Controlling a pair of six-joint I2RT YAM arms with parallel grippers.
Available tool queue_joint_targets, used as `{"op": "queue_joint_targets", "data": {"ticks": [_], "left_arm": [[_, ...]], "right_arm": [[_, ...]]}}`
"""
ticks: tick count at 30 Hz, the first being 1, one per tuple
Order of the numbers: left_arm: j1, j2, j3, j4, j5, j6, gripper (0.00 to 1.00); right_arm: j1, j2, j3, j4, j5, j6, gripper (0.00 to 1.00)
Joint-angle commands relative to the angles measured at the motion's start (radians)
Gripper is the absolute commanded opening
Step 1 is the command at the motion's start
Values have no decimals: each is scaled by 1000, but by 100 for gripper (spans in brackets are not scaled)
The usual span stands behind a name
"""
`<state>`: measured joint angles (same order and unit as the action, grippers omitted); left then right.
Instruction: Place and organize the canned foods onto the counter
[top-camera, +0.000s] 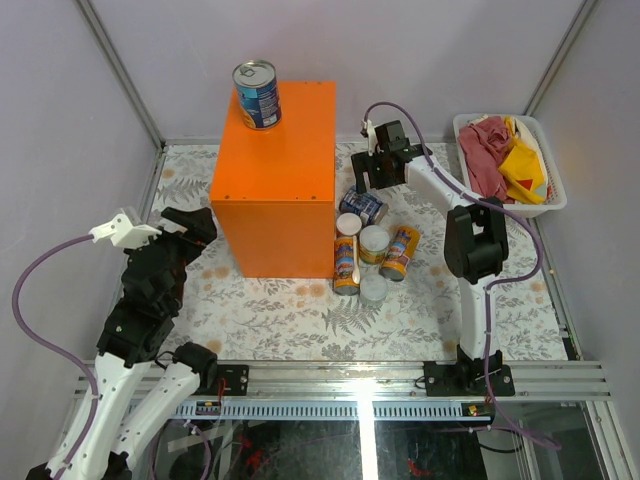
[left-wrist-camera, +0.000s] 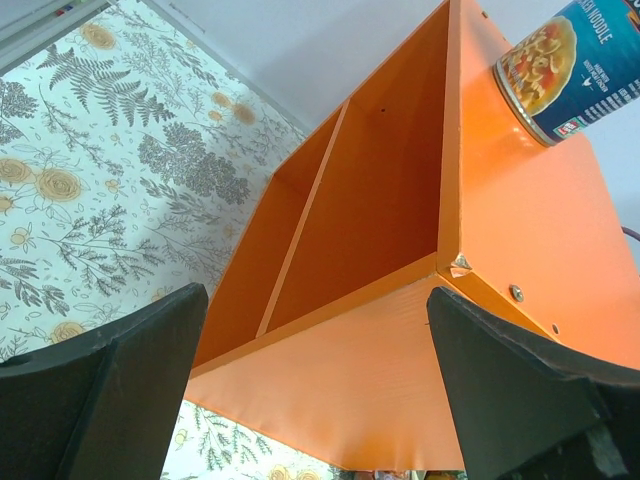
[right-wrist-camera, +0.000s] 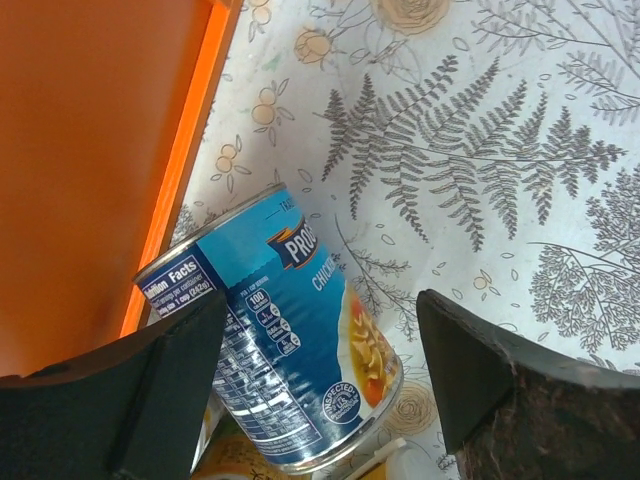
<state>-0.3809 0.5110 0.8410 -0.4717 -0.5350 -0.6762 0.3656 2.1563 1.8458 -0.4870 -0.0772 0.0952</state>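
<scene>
The orange counter (top-camera: 275, 175) stands left of centre. One blue-labelled can (top-camera: 258, 95) stands upright on its back left corner and also shows in the left wrist view (left-wrist-camera: 565, 60). A second blue can (top-camera: 362, 207) lies on its side on the mat beside the counter's right wall. My right gripper (top-camera: 375, 165) is open just above it, with the can (right-wrist-camera: 290, 350) between its spread fingers (right-wrist-camera: 510, 390). Two tall yellow-orange cans (top-camera: 346, 262) (top-camera: 400, 252) and two pale-lidded cans (top-camera: 373, 243) (top-camera: 373, 289) cluster in front. My left gripper (top-camera: 195, 228) is open and empty beside the counter's left side (left-wrist-camera: 340, 380).
A white basket (top-camera: 548, 205) with red and yellow cloths (top-camera: 500, 155) stands at the back right. The counter's left side is open, with a shelf divider (left-wrist-camera: 300, 220) inside. The patterned mat (top-camera: 290, 315) covers the table, and a metal rail (top-camera: 350, 380) runs along the near edge.
</scene>
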Motion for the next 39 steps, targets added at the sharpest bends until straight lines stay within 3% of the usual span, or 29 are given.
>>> {"op": "queue_joint_targets", "data": {"ticks": [1,5,17,39], "left_arm": [[-4,11,11,22,0,-8,91],[-4,15,7,31,7,-8,91],[-4,10,16,16,14,3,91],[-3,31,38,-24,0,23,91]], "right_arm": [[4,-61,47,-64,-79,-69,84],[15,-76,26,-53,-136,-84,89],[69,-14,32,-84,-206,-127,89],[74,167,93,-131,-32,-138,90]]}}
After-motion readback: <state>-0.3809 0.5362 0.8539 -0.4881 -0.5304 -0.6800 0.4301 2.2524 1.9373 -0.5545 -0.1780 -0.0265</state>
